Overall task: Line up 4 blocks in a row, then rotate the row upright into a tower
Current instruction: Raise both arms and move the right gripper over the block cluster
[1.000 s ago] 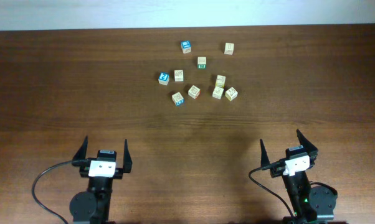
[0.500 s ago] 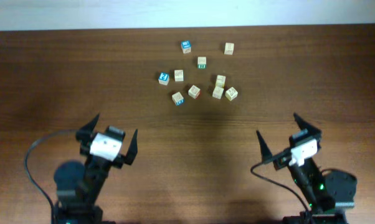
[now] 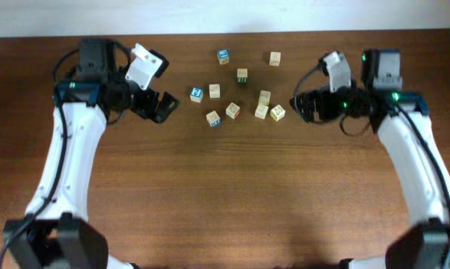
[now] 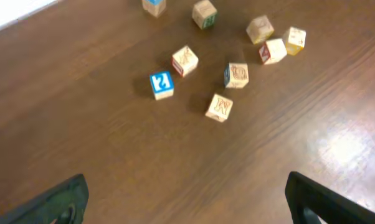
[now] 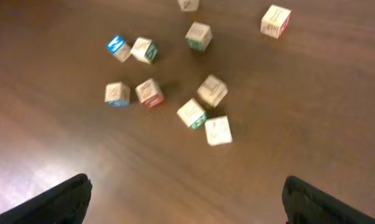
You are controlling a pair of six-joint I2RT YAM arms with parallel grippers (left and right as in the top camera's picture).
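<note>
Both the left gripper [image 3: 156, 107] and right gripper [image 3: 298, 104] are hovering with jaws spread wide, pinching nothing. The blocks [image 3: 262, 111] are lying scattered between them, toward twelve o'clock on the table [image 3: 225, 187].

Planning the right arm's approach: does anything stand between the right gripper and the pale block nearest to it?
Nothing visible does: only bare table lies between the open right gripper and that block.

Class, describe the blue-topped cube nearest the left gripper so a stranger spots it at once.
On the brown table, find the cluster of small cubes. The blue-topped cube is its leftmost, a pale cube just right of it; the other blue cube lies farther back.
</note>
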